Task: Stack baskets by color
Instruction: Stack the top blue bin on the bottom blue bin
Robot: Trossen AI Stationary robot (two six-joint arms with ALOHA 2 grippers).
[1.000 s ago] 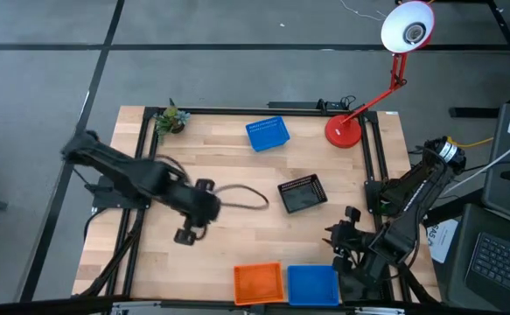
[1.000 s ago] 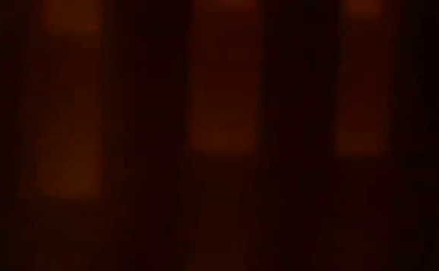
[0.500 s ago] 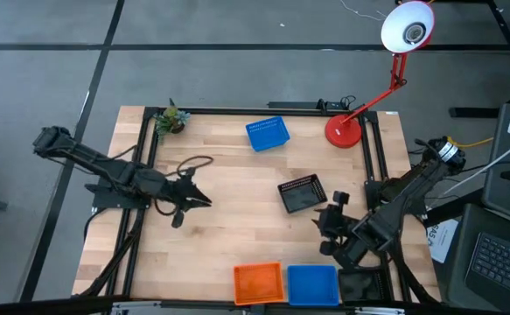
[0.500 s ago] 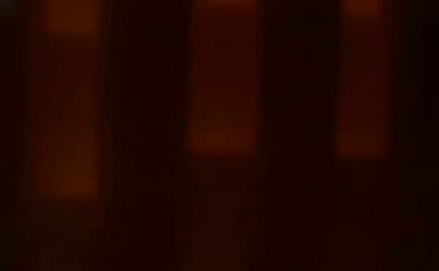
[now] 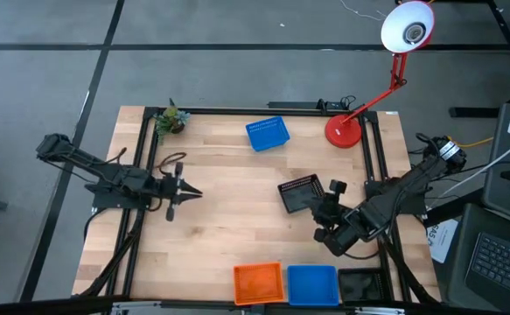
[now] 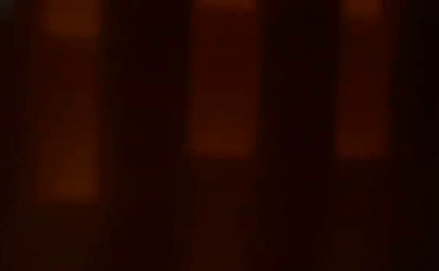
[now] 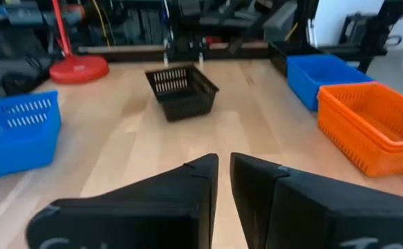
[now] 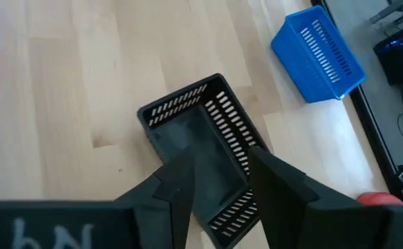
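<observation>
Right end effector point(image 8: 218, 173) open — over black basket point(image 8: 201, 135)

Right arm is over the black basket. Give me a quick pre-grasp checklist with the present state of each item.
1. Right gripper open over the black basket: ok.
2. One finger inside the basket, the other outside its slatted wall: not yet.
3. Black basket upright on the table, nothing inside: ok.
4. Left gripper parked away from it: ok.
5. Black stack at the front edge reachable: cannot tell.
6. Low view usable: not ok, dark.
</observation>
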